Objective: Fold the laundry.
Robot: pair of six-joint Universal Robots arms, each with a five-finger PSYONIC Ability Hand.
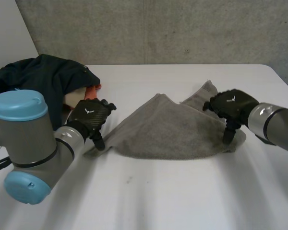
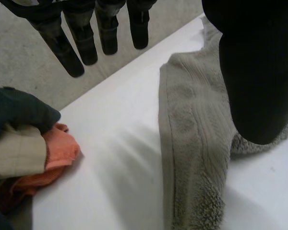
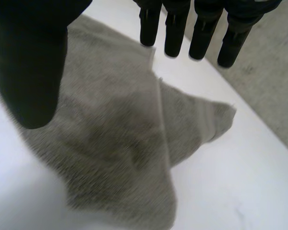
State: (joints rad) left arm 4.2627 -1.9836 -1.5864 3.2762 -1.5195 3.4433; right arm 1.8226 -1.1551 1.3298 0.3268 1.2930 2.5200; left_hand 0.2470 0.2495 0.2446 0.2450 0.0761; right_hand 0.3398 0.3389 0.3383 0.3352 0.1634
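Head view is showing the towel (image 1: 173,132) lying flat on the surface (image 1: 182,191), its length running between left hand (image 1: 90,117) and right hand (image 1: 233,108), one at each end, fingers (image 2: 105,33) spreading apart, gripping nothing.

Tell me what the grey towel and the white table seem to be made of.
Grey towel: looks like terry cloth, probably cotton. It is matte, with a fuzzy looped pile and a flatter ribbed band near one edge.
Table: smooth, even white top with no grain, likely laminate or painted board. The surface alone does not settle which.
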